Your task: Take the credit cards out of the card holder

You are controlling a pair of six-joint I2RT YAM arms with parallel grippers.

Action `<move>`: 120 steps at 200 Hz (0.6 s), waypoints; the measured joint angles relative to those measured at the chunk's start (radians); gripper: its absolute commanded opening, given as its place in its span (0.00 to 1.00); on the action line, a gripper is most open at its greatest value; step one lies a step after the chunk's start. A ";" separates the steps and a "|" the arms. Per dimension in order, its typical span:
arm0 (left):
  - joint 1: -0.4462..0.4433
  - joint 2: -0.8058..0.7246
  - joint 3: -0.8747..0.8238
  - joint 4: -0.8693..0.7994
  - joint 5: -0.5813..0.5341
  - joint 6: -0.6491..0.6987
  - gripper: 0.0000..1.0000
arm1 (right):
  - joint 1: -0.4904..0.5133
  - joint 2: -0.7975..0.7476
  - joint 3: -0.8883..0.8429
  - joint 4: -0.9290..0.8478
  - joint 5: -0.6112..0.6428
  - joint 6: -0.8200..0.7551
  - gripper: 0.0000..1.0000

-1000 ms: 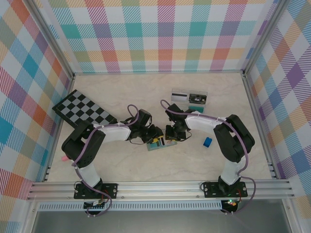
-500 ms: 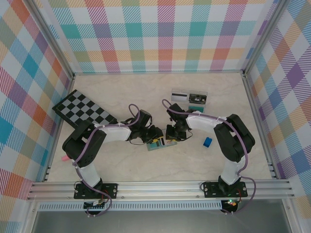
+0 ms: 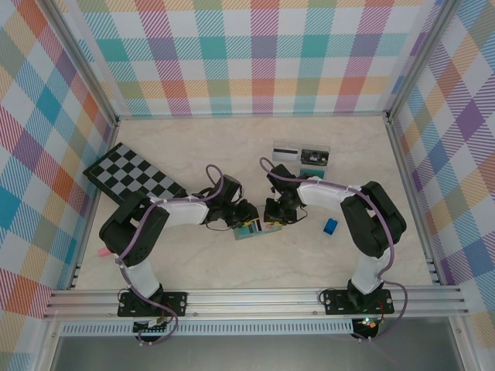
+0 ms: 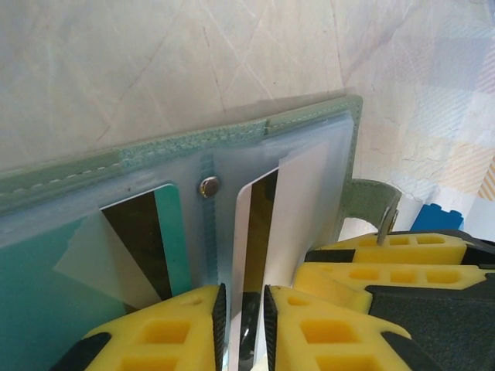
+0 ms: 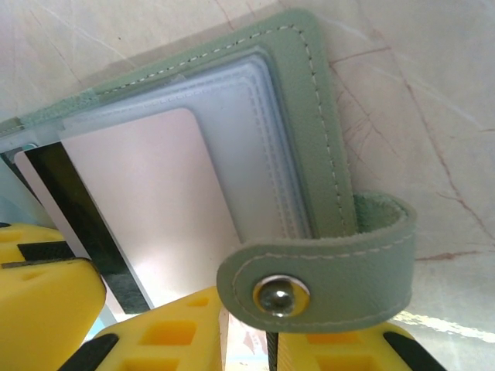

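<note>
Marbled tabletop (image 3: 232, 147) inside a plaid-walled enclosure carried the card holder (image 3: 261, 232), lying open at centre between both arms. The left gripper (image 4: 241, 309) was closing around the edge of a white, black-striped card (image 4: 302, 189) resting partly in its clear sleeve, with a teal card (image 4: 39, 309) alongside. The right gripper (image 5: 271, 344) was partly open at the holder's edge beneath the snap tab (image 5: 325, 267).

No legible text or labels
</note>
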 measured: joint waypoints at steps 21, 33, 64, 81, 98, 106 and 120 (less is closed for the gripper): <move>0.000 0.000 -0.007 0.019 0.010 0.000 0.17 | -0.003 0.000 -0.003 0.003 -0.006 0.000 0.21; 0.000 0.000 -0.011 0.030 0.015 0.000 0.16 | -0.004 0.000 -0.003 0.004 -0.009 0.000 0.21; 0.001 0.000 -0.032 0.060 0.017 0.000 0.14 | -0.005 0.001 -0.004 0.005 -0.011 0.000 0.21; 0.002 0.000 -0.040 0.075 0.018 0.000 0.13 | -0.005 0.002 -0.004 0.005 -0.011 0.000 0.21; 0.006 0.000 -0.045 0.083 0.027 0.000 0.12 | -0.005 0.003 -0.004 0.005 -0.011 0.000 0.21; 0.009 -0.001 -0.048 0.090 0.032 0.004 0.11 | -0.005 0.003 -0.004 0.005 -0.011 0.000 0.21; 0.014 -0.005 -0.057 0.098 0.040 0.013 0.10 | -0.005 0.005 -0.004 0.005 -0.011 0.000 0.21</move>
